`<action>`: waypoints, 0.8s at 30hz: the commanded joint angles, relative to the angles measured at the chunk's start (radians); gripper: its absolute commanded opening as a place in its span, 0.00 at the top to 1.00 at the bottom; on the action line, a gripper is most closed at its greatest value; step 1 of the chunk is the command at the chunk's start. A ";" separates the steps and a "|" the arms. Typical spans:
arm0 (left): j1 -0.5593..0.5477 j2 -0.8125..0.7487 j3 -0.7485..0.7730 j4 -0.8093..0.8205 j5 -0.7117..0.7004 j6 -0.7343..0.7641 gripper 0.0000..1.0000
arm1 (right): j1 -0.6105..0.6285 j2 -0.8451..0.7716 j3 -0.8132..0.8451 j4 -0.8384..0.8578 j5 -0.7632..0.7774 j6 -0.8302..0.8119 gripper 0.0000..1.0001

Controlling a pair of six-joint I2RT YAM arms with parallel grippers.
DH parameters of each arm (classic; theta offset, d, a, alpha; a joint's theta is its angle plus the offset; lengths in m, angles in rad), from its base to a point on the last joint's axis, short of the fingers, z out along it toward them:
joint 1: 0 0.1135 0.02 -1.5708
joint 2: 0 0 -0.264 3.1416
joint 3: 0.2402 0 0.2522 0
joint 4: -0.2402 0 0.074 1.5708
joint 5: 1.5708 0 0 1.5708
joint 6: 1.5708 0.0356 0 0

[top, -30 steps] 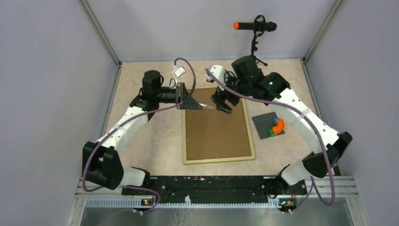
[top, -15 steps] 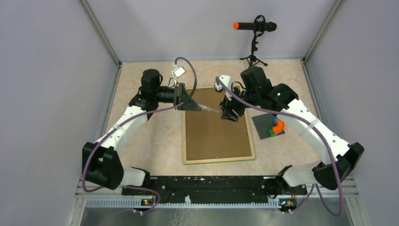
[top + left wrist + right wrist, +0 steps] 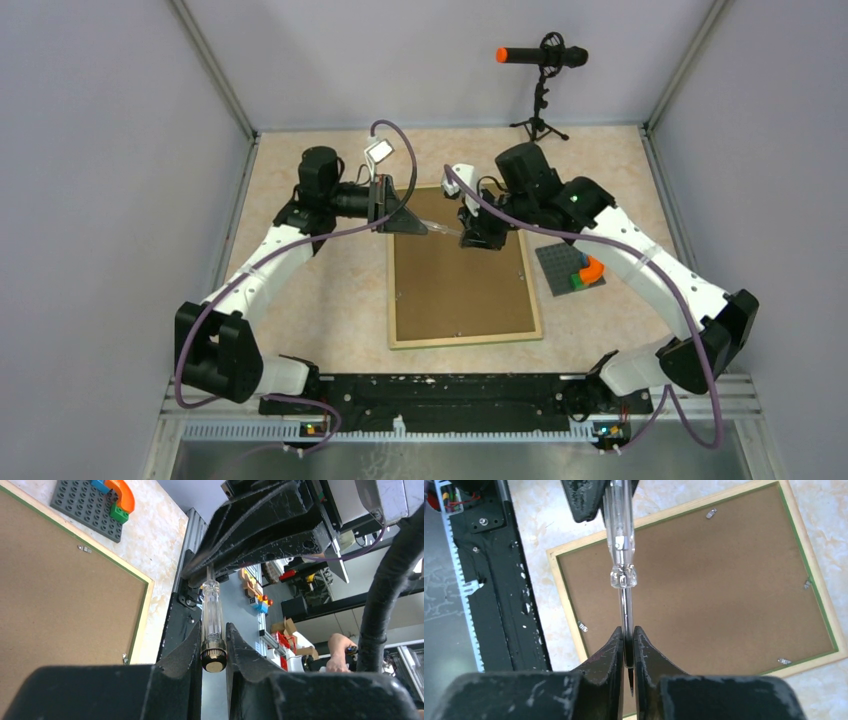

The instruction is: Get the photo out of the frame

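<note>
In the middle of the bench [image 3: 330, 300] the frame [image 3: 460, 285] lay face down, its brown fibreboard back up and its long sides running from the near edge toward the far edge. A light wood edge ran round the back, with a thin green line just inside it, and small metal tabs [image 3: 710, 513] sat along the rim. The photo could not be seen from this side.

Above the far end of the frame, a screwdriver [image 3: 447, 231] with a clear handle hung level between the two arms, off the board. The left jaws were clamped on the butt end of the handle [image 3: 212, 625], one finger on each side. The right jaws were closed tight on the bare metal shaft [image 3: 625, 610], just beyond where it leaves the handle.

Beside the frame's right long side, toward the right edge of the bench, lay a small grey baseplate [image 3: 562, 262] carrying an orange arch and green and blue bricks, near the frame but apart from it. At the far edge stood a microphone [image 3: 541, 57] with an orange tip on a small tripod.
</note>
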 commanded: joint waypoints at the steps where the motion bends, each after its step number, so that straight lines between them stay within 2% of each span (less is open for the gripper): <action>1: -0.001 -0.046 -0.023 0.047 0.005 -0.025 0.75 | 0.019 -0.001 0.060 0.040 -0.006 -0.006 1.00; 4: -0.001 -0.050 -0.032 0.068 -0.011 -0.063 0.56 | 0.054 0.005 0.073 0.028 0.021 -0.034 1.00; 8: -0.002 -0.048 -0.037 0.126 -0.014 -0.124 0.48 | 0.095 0.015 0.078 0.025 0.058 -0.048 1.00; 12: -0.005 -0.038 -0.030 0.136 -0.008 -0.124 0.48 | 0.098 0.024 0.091 0.029 0.064 -0.043 1.00; 24: -0.027 -0.049 -0.050 0.145 0.005 -0.117 0.60 | 0.098 0.043 0.110 0.025 0.064 -0.036 1.00</action>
